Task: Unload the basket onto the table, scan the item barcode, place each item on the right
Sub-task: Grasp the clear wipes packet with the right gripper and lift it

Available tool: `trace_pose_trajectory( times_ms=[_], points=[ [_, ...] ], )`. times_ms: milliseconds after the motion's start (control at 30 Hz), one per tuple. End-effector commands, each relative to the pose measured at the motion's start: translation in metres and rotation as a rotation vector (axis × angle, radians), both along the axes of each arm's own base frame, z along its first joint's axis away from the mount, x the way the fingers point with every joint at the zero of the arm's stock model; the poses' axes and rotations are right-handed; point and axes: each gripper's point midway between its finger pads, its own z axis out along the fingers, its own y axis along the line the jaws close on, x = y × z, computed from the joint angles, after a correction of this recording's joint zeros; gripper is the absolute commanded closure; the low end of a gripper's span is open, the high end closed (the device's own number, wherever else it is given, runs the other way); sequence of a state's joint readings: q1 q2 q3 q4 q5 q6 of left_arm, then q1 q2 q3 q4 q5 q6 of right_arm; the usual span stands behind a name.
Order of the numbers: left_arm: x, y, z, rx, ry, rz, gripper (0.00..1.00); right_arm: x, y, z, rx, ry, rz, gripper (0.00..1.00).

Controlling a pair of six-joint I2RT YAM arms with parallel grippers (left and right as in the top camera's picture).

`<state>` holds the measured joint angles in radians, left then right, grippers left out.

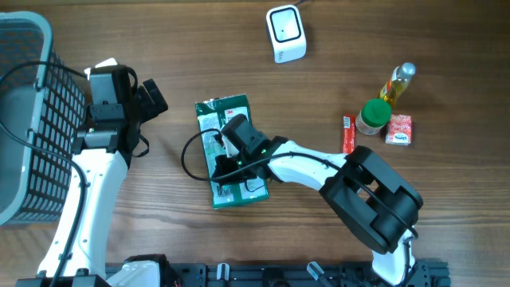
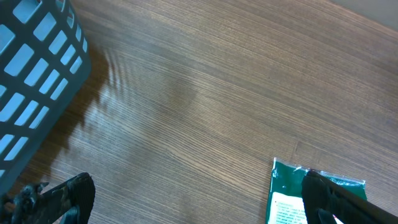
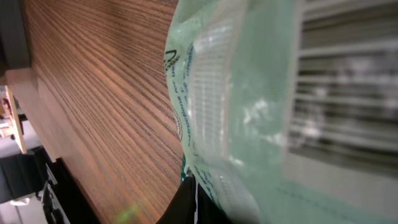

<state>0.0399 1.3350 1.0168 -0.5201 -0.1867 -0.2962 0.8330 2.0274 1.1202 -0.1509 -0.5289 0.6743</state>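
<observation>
A green package (image 1: 235, 112) with a white label lies flat in the middle of the table. My right gripper (image 1: 222, 166) is down on its left part, and the arm hides much of the package. In the right wrist view the package (image 3: 261, 93) fills the right half of the frame and the black fingertips (image 3: 186, 205) are shut on its thin plastic edge. My left gripper (image 1: 155, 96) hovers open to the package's left, nothing between its fingers; its right finger (image 2: 329, 199) stops short of the package. A white scanner (image 1: 285, 33) stands at the back.
A grey mesh basket (image 1: 24, 119) stands at the left edge, also seen in the left wrist view (image 2: 31, 74). At the right are a yellow bottle (image 1: 398, 80), a green-lidded jar (image 1: 373, 115) and two red packets (image 1: 398, 129).
</observation>
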Motion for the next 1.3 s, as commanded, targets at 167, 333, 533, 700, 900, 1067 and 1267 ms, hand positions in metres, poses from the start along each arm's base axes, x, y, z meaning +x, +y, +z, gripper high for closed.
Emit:
trace_pose_trajectory(
  times_ms=[167,333,533,700,900,1067,1267],
  points=[
    [0.001,0.003,0.006,0.016,-0.013,0.001,0.0,0.037,0.002,0.103,0.118,-0.258,-0.014,0.86],
    [0.001,0.003,0.006,0.016,-0.013,0.001,0.0,0.038,-0.049,0.105,-0.107,-0.289,-0.121,0.29],
    [0.001,0.003,0.006,0.015,-0.013,0.002,0.0,0.026,-0.083,0.062,-0.211,-0.087,-0.331,0.23],
    [0.001,0.003,0.006,0.016,-0.013,0.001,0.0,0.021,-0.082,0.039,-0.152,-0.059,-0.392,0.34],
    [0.001,0.003,0.006,0.016,-0.013,0.001,0.0,0.012,-0.075,0.02,-0.12,-0.044,-0.401,0.39],
    [0.001,0.003,0.006,0.016,-0.013,0.001,0.0,0.005,-0.057,0.001,-0.098,-0.031,-0.355,0.42],
    [0.001,0.003,0.006,0.016,-0.013,0.001,0.0,0.008,-0.055,-0.001,-0.09,-0.044,-0.357,0.62]
  ],
)
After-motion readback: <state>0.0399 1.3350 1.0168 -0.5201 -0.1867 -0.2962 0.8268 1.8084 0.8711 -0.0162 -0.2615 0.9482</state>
